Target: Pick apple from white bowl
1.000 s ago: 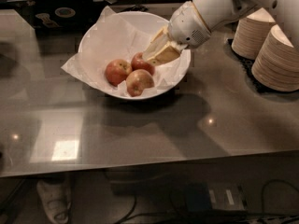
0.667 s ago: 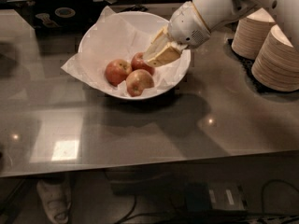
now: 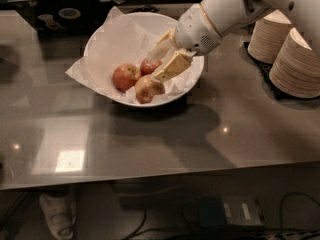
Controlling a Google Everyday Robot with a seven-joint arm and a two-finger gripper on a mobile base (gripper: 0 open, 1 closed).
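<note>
The white bowl (image 3: 102,41), lined with a white paper sheet, stands on the grey table and holds three reddish apples. One apple (image 3: 147,89) with a pale patch on top lies at the front. A second (image 3: 125,77) lies to its left and a third (image 3: 149,65) behind. My gripper (image 3: 155,68) reaches into the bowl from the right and points down-left. Its fingers (image 3: 172,66) are apart, with the lower one just above the front apple and the back apple at its tips. I cannot tell whether they touch either apple.
Stacks of off-white disposable bowls (image 3: 295,59) stand on a dark mat at the right. A dark laptop (image 3: 65,14) sits behind the bowl at the back left. The table's front edge (image 3: 160,176) runs across below, with cables and a shoe underneath.
</note>
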